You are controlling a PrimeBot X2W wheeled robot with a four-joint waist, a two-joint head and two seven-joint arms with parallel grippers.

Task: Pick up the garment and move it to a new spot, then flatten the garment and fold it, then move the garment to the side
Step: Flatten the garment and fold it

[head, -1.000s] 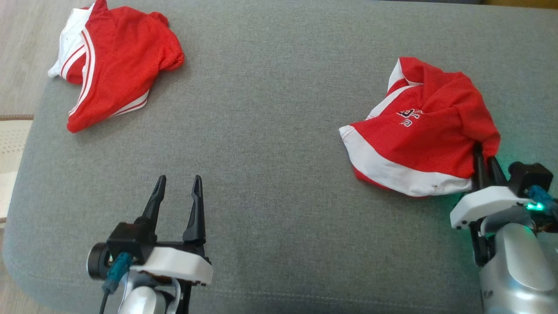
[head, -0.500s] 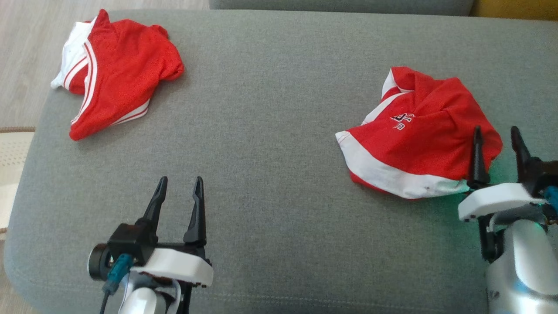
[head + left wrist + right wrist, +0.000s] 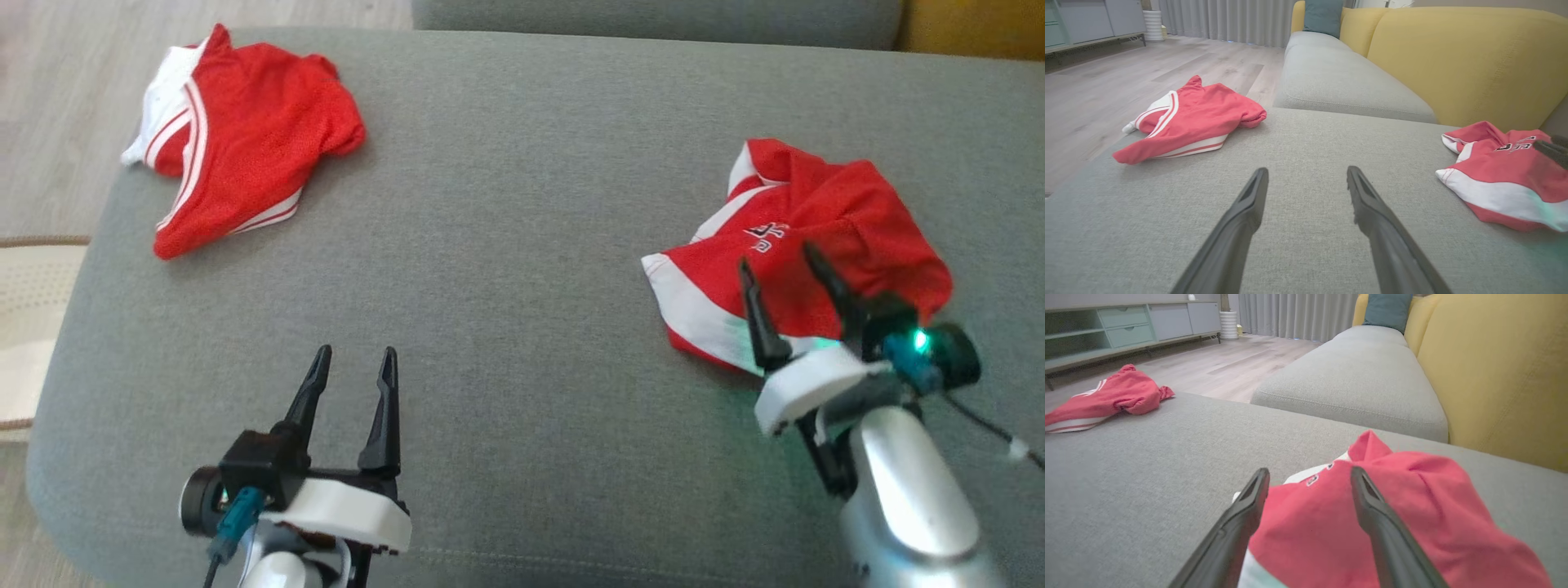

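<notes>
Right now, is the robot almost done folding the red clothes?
Not nearly. Done: maybe the move, since the right garment lies on the cushion, unheld. In hand: the right gripper hovers open over it; the left gripper sits open. Left: it's crumpled, so flattening, folding and moving aside.

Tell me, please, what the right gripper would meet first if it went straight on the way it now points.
Most likely the crumpled red garment directly ahead: the open right gripper points across it. Its height above the cloth is unclear, so it might skim over.
</notes>
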